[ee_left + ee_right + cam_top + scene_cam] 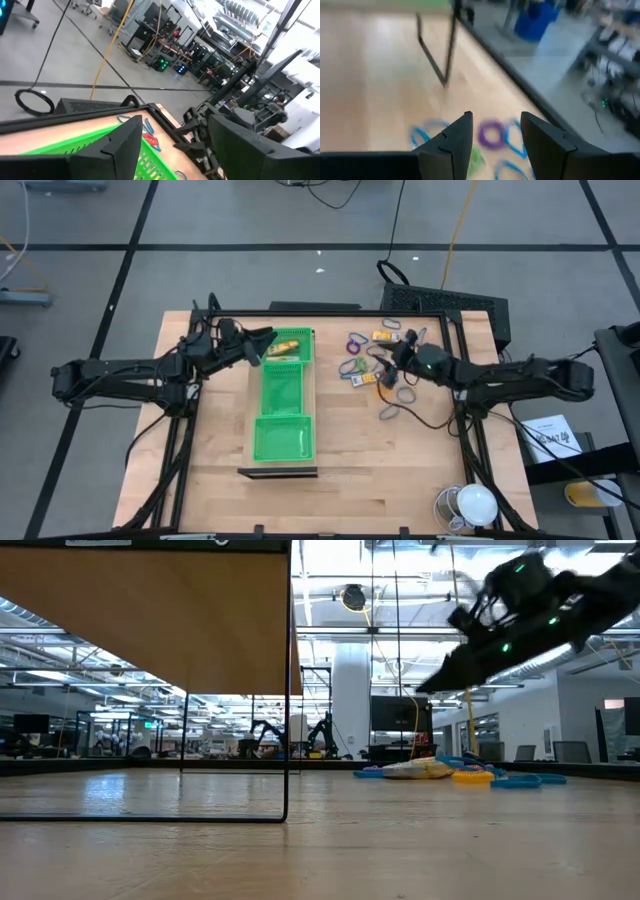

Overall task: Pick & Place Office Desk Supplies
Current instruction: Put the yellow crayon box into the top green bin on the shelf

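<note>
Two grippers: both seen with fingers apart, nothing held
Left gripper (262,346): raised over the green tray (283,406), far compartment
Right gripper (492,131): moving above a blue loop (491,135)
Loops (372,365): thin, blue, purple, green, scattered right of the tray

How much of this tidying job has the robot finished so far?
Early days. One yellow piece already lies in the green tray's far compartment, where the open left gripper hovers. The open right gripper moves over the scattered loops, holding nothing. Most supplies remain on the table.
</note>
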### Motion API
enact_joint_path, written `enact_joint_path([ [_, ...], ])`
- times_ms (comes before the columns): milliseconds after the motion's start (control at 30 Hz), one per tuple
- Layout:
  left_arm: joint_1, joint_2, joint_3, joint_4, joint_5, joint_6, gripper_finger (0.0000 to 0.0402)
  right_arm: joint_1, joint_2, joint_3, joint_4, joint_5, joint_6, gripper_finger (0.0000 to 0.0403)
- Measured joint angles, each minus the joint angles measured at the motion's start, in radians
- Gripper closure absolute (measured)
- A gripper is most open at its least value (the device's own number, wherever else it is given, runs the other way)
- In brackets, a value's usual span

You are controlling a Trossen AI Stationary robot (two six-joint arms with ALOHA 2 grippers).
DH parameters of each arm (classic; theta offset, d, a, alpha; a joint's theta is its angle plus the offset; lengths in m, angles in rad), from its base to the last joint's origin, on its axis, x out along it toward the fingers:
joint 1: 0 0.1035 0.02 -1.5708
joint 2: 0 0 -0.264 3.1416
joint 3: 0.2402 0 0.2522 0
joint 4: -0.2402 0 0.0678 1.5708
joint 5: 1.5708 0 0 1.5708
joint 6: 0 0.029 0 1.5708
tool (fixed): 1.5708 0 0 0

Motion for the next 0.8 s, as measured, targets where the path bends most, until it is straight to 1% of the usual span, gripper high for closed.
enact_joint_path([
  [100,0.000,0.000,0.000,0.000,0.000,0.037,0.0163,-0.141,0.067,0.067,-0.139,-0.008,0.060,0.0248],
  [167,0.000,0.000,0.000,0.000,0.001,0.053,0.0163,-0.233,0.119,0.120,-0.224,-0.078,0.109,0.0247],
  [267,0.000,0.000,0.000,-0.010,0.002,0.058,0.0163,-0.326,0.204,0.172,-0.251,-0.176,0.119,0.0233],
  [367,0.000,0.000,0.000,-0.029,0.002,0.060,0.0163,-0.370,0.281,0.204,-0.239,-0.181,0.055,0.0207],
  [533,0.000,0.000,0.000,-0.041,0.003,0.059,0.0163,-0.410,0.382,0.222,-0.236,-0.183,-0.089,0.0167],
  [633,0.000,0.000,0.000,-0.047,0.003,0.059,0.0163,-0.428,0.423,0.222,-0.236,-0.183,-0.111,0.0160],
  [800,0.000,0.000,0.000,-0.048,0.002,0.072,0.0163,-0.462,0.457,0.222,-0.261,-0.184,-0.103,0.0164],
])
